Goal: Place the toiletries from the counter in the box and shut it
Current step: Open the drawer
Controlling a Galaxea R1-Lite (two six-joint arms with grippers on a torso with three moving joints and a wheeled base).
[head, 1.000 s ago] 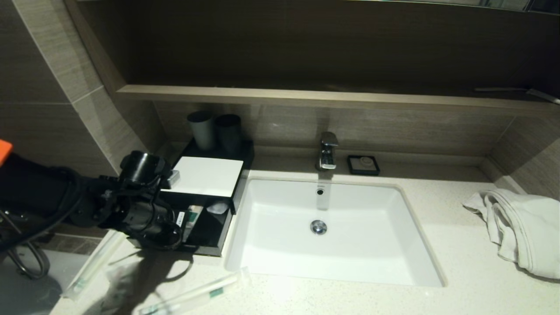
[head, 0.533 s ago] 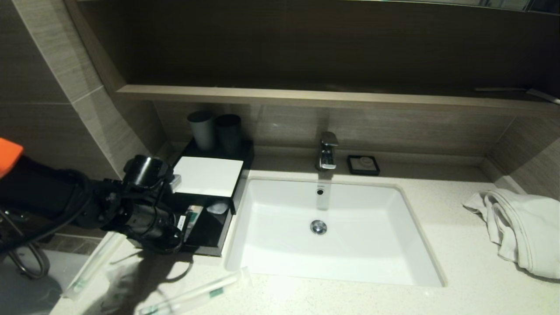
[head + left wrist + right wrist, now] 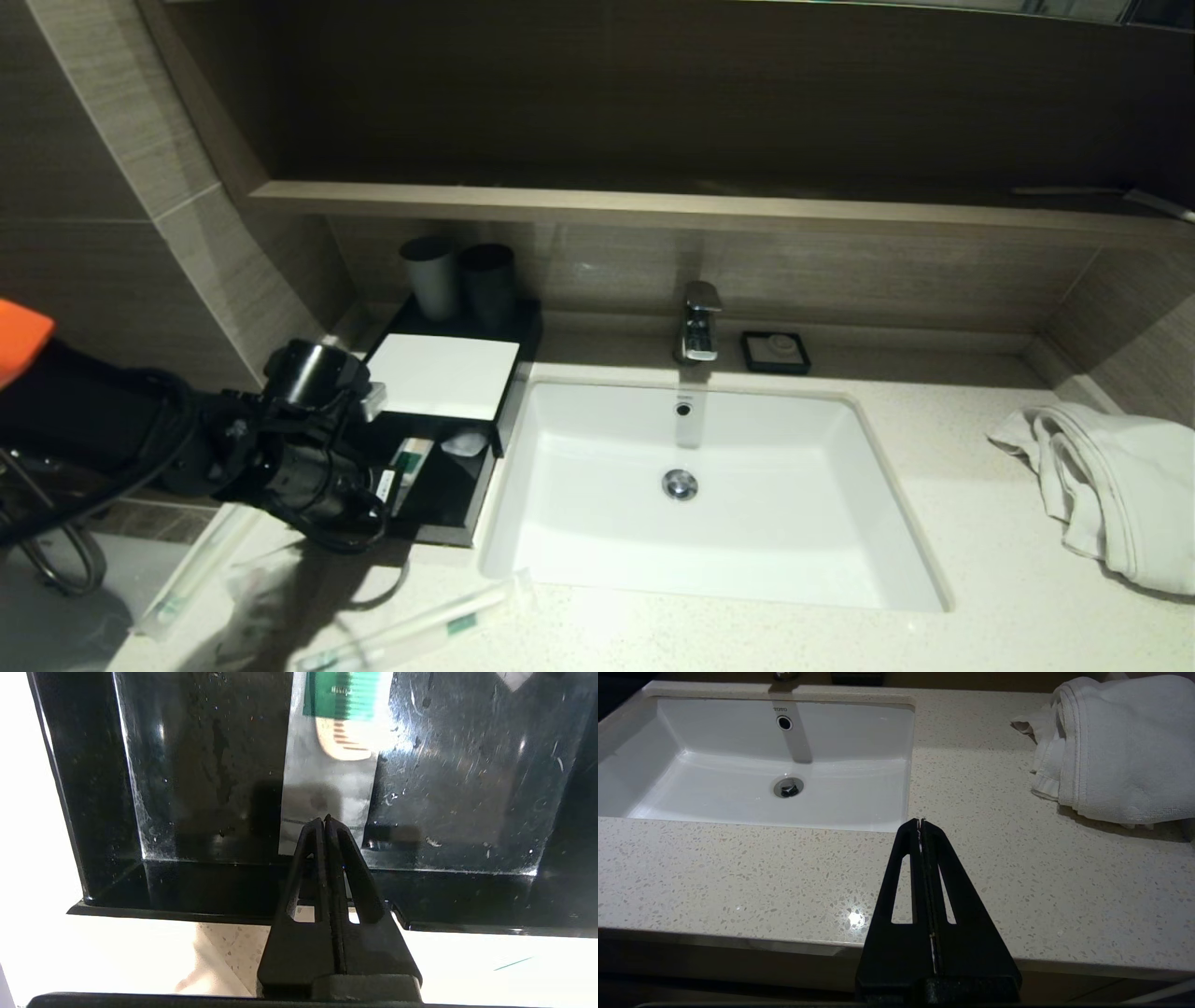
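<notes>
The black box (image 3: 467,509) stands left of the sink, its white lid (image 3: 443,375) covering the rear half. Inside the open front lie a green-and-clear comb packet (image 3: 408,461) and a small white item (image 3: 464,441). My left gripper (image 3: 381,487) is shut at the middle of the box's front edge. In the left wrist view its tips (image 3: 325,820) hang over the near end of the comb packet (image 3: 343,742), with nothing seen between them. Toothbrush packets (image 3: 411,630) (image 3: 191,569) and a clear packet (image 3: 252,597) lie on the counter. My right gripper (image 3: 920,822) is shut and parked over the counter's front edge.
The white sink (image 3: 822,569) fills the middle, with the faucet (image 3: 698,322) and a black soap dish (image 3: 775,351) behind it. Two dark cups (image 3: 429,275) (image 3: 487,280) stand behind the box. A white towel (image 3: 1111,485) lies at the right. A wall shelf (image 3: 653,205) overhangs.
My left arm has shifted slightly down and toward the counter's front. The comb packet stays in the box.
</notes>
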